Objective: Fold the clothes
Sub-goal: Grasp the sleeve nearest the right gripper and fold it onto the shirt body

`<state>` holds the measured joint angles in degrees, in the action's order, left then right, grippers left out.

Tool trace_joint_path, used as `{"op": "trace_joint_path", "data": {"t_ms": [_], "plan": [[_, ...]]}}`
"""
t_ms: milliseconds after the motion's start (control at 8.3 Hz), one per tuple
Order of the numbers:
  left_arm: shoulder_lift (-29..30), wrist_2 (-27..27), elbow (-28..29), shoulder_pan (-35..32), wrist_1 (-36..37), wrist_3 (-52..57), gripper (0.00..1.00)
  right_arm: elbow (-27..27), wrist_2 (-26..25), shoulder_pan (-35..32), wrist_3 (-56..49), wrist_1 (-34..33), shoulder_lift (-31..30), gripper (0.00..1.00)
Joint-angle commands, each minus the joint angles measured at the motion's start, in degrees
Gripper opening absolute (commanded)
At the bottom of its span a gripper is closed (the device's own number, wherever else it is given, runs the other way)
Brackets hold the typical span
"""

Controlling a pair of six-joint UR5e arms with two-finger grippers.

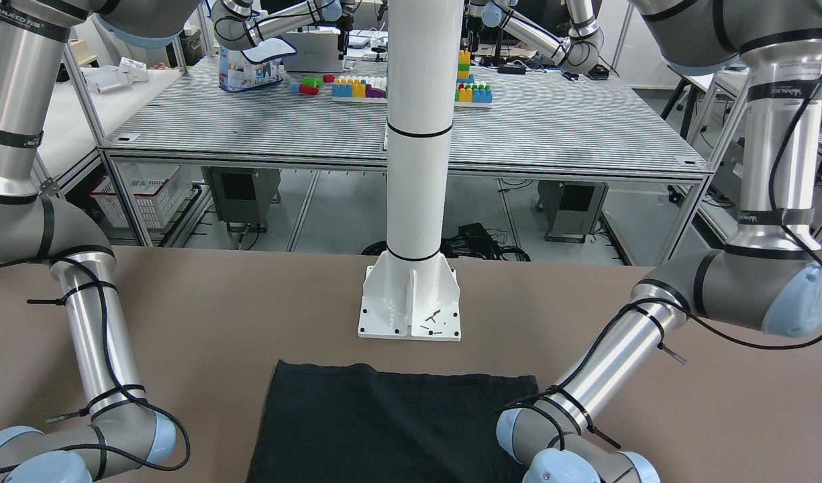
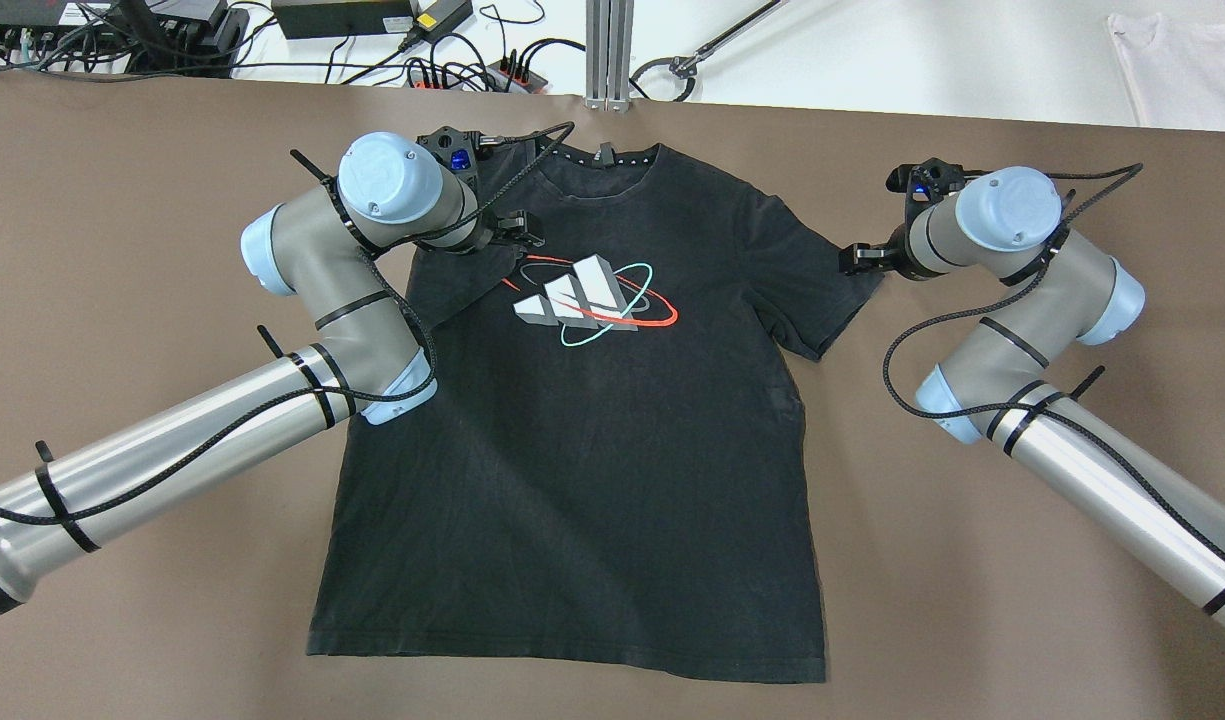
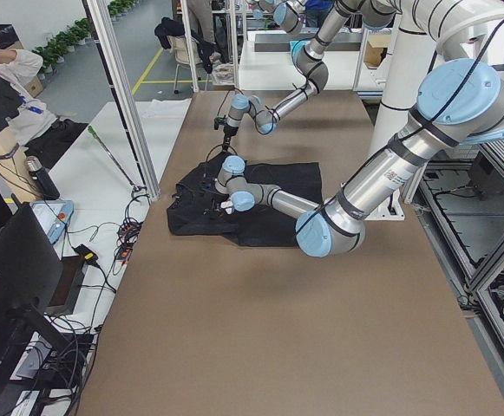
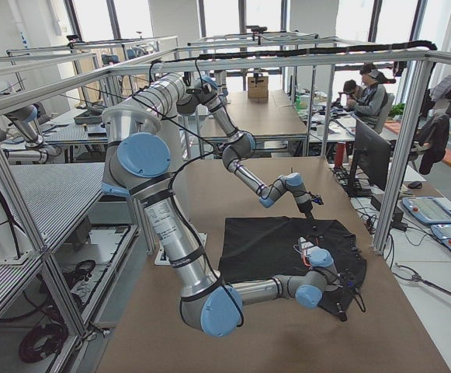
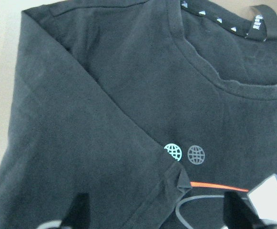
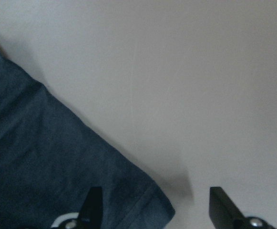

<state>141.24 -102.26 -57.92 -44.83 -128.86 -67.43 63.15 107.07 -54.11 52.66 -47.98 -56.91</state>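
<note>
- A black shirt (image 2: 592, 480) lies flat and face up on the brown counter (image 2: 122, 300). Its collar (image 2: 597, 160) is at the far edge from the robot and its hem is toward the robot.
- A grey, red and teal logo (image 2: 582, 300) sits on the chest.
- In the front-facing view the hem end lies just beside the base plate of a white pole (image 1: 417, 134), not touching it.
- The left sleeve (image 5: 81, 143) lies doubled over onto the chest, its corner just beside the logo's red line.
- The left pincer (image 2: 520, 228) hangs over that doubled sleeve, near the collar. In its wrist view the two fingers (image 5: 79, 210) stand wide apart, with cloth below them and nothing gripped.
- The right sleeve (image 6: 57, 157) lies spread out flat on the counter.
- The right pincer (image 2: 857, 258) is at that sleeve's outer tip. Its fingers (image 6: 93, 206) are spread wide. One is over the cloth and the other over bare counter, with the sleeve's hem corner between them, and nothing is held.
</note>
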Motion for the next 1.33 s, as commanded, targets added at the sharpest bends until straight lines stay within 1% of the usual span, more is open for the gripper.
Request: {"op": "trace_joint_path", "data": {"t_ms": [0, 120, 482, 602, 723, 843, 964, 1205], "plan": [[0.0, 0.0, 0.1, 0.0, 0.0, 0.0, 1.0, -0.1, 0.0, 0.0, 0.2, 0.4, 0.0, 0.04], [0.0, -0.1, 0.0, 0.0, 0.0, 0.0, 1.0, 0.1, 0.0, 0.1, 0.2, 0.4, 0.0, 0.0], [0.0, -0.1, 0.0, -0.1, 0.0, 0.0, 1.0, 2.2, -0.1, 0.1, 0.5, -0.4, 0.3, 0.0], [-0.1, 0.0, 0.1, -0.1, 0.0, 0.1, 1.0, 2.5, -0.2, 0.1, 4.5, -2.5, 2.5, 0.0], [-1.2, 0.0, -0.1, -0.1, -0.2, 1.2, 1.0, 2.5, -2.2, 0.8, 9.1, -6.7, 6.5, 0.0], [-1.3, 0.0, 0.0, -0.2, -0.1, 2.4, 1.0, 2.5, -4.9, 3.2, 12.0, -11.1, 10.0, 0.0], [-1.3, 0.0, 0.0, -0.3, -0.1, 2.5, 1.0, 2.2, -7.7, 5.3, 14.2, -12.7, 12.4, 0.0], [-1.4, 0.0, 0.0, -0.3, -0.1, 2.4, 1.0, 1.9, -9.9, 8.0, 17.5, -13.0, 14.4, 0.0]]}}
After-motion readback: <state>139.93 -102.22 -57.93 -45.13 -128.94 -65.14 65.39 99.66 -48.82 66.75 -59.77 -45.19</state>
